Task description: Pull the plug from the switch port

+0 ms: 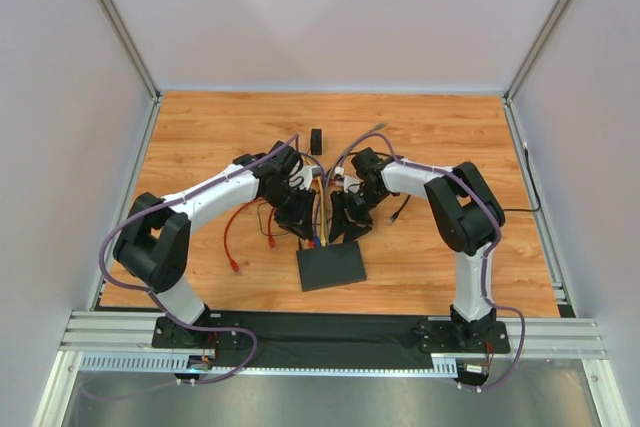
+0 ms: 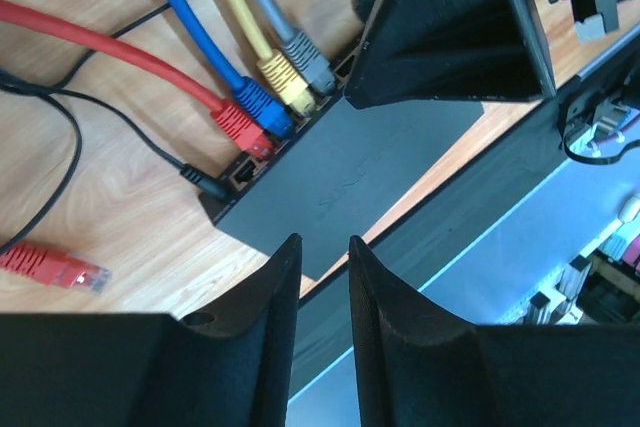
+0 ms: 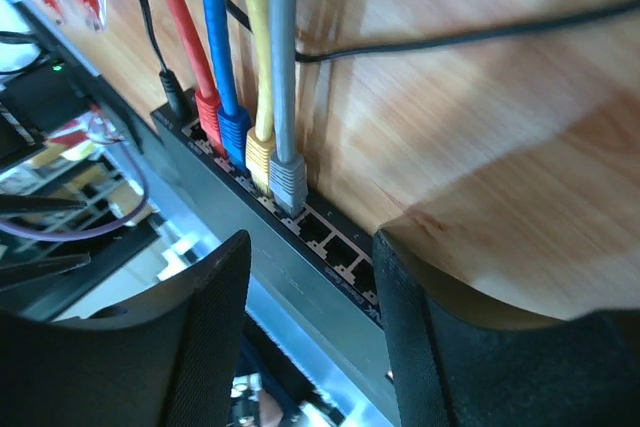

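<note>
Black switch [image 1: 330,267]: lies flat on the wood table [image 1: 450,147] just ahead of both arms, long axis left to right, ports on its far edge.
Plugs: red plug [image 3: 208,112], blue plug [image 3: 233,132], yellow plug [image 3: 260,155] and grey plug [image 3: 288,179] sit side by side, their cables running away from the arms.
Right gripper [image 3: 312,247]: spread wide and empty, over the port edge just beside the grey plug; probably the nearer one.
Left gripper [image 2: 325,247]: fingers slightly apart, holding nothing, above the switch's opposite side.
Pull: likely straight along the cables.
Views: the right wrist alone shows the free ports; all three views show the spare red connector [image 2: 60,267] lying on the table.

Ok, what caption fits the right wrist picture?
Open right gripper by the switch, with red plug, blue plug, yellow plug and grey plug in a row.
</note>
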Tool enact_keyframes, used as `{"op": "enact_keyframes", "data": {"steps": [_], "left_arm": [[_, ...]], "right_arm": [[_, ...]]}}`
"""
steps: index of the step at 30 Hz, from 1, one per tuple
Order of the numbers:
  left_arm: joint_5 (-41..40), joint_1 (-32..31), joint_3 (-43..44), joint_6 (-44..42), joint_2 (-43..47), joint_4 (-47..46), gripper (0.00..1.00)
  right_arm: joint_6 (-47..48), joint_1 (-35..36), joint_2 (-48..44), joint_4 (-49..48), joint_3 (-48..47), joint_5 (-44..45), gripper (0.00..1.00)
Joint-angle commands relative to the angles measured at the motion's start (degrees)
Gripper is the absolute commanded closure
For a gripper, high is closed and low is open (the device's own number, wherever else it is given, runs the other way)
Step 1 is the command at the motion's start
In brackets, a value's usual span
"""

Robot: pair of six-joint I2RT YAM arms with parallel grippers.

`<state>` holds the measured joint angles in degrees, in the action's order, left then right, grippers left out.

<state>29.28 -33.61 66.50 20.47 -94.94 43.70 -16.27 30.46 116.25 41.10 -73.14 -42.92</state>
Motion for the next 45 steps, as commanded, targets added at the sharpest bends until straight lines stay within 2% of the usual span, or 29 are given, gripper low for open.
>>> {"op": "enact_keyframes", "data": {"steps": [1,4,7,8,10,14,17,23,27,34,45], "left_arm": [[2.0,-0.6,0.7,-1.3,0.3,-1.9,0.67],[2.4,-0.8,0.5,-1.4,0.5,-1.9,0.67],[0.8,-2.1,1.4,-2.0,-1.1,0.3,0.69],[0.2,-2.3,1.7,-2.2,-2.3,1.4,0.73],[-0.8,-2.8,1.7,-2.6,-3.2,1.6,0.75],[-0.5,-2.8,0.8,-3.2,-3.9,0.5,0.77],[1.1,-2.9,1.4,-3.9,-5.7,0.6,0.78],[-0.4,-2.9,2.4,-7.3,-8.3,2.3,0.78],[-0.3,-3.1,1.5,-7.2,-8.9,1.3,0.78],[-1.7,-3.8,2.1,-7.2,-11.6,1.8,0.79],[-3.3,-3.8,3.2,-6.7,-14.2,3.1,0.81]], "right_arm": [[-3.1,-0.7,-2.9,-4.7,4.1,-6.1,0.46],[-6.3,-0.8,-4.1,-10.4,7.1,-8.5,0.47],[-8.6,-0.8,-3.0,-12.0,7.5,-9.6,0.51],[-8.7,-0.8,-2.5,-11.7,7.1,-9.2,0.56],[-8.6,-0.8,-1.9,-12.0,6.2,-8.9,0.57],[-8.2,-1.0,-0.6,-13.5,5.3,-9.1,0.59],[-7.0,-1.1,1.3,-13.9,4.9,-11.0,0.65],[-3.6,-1.3,2.8,-11.2,4.8,-10.8,0.67],[-3.9,-1.4,2.7,-12.6,6.0,-12.1,0.68],[-3.9,-1.4,3.2,-13.8,7.1,-15.4,0.76],[-4.0,-1.4,5.0,-14.3,6.4,-14.5,0.78]]}}
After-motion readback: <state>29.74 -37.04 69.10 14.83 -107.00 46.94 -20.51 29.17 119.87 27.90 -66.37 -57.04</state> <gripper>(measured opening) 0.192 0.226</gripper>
